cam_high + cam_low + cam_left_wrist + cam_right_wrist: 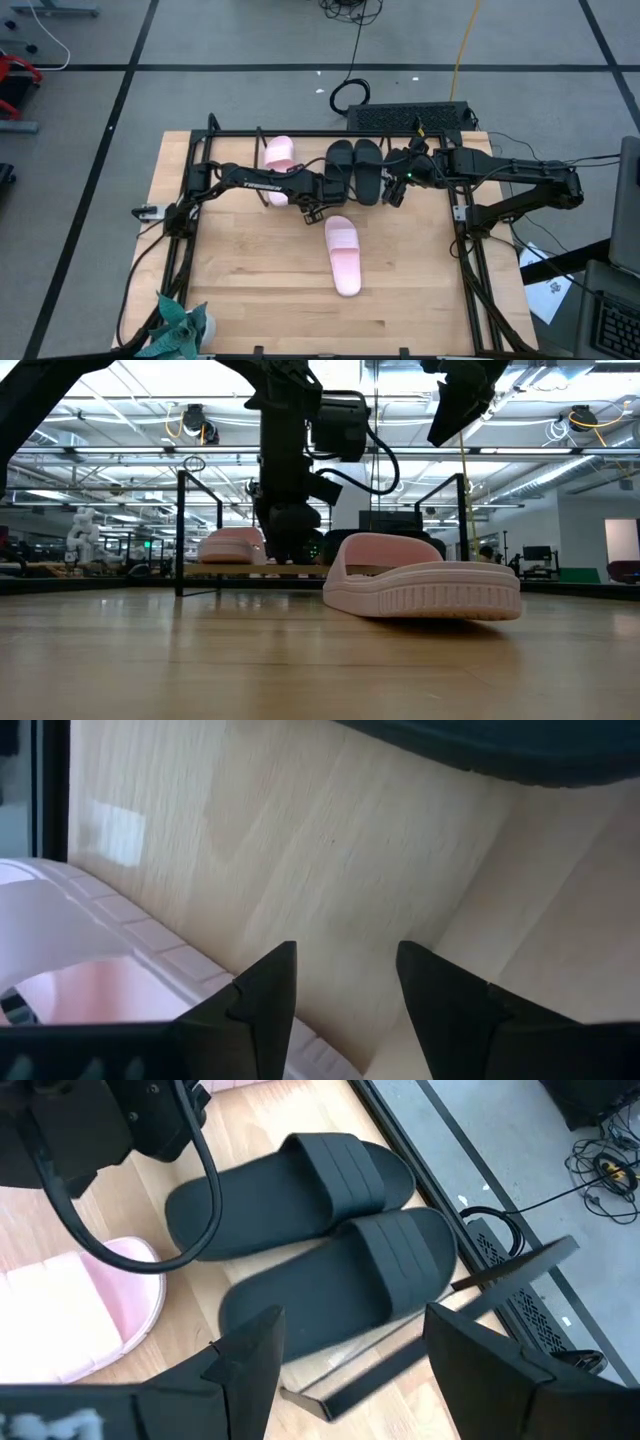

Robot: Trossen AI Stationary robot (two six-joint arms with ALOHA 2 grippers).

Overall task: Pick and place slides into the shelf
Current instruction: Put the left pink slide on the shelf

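Note:
One pale pink slide (pixel 280 160) and two black slides (pixel 354 168) lie soles down on the shelf (pixel 300 133) at the far side. The other pink slide (pixel 343 255) lies flat on the table, mid-way. My left gripper (pixel 309 211) is open and low at the shelf's front edge, between the shelf's pink slide (pixel 90 950) and the nearer black slide (pixel 480 745); bare wood and a bit of the pink slide's edge show between its fingers (pixel 345 1000). My right gripper (pixel 355 1370) hangs open, raised above the black slides (pixel 330 1250). My left gripper has one finger (pixel 262 1000) close beside the ribbed side wall (pixel 170 960) of the shelf's pink slide, coming steeply from above. Whether that finger touches the wall I cannot tell, because the finger covers the spot.
A black frame (pixel 470 260) borders the table on the left and right. Teal cloth (pixel 178 325) lies at the near left corner. Bare tabletop (pixel 260 290) spreads around the pink slide on the table. The shelf's thin rods (pixel 180 530) stand upright at its ends.

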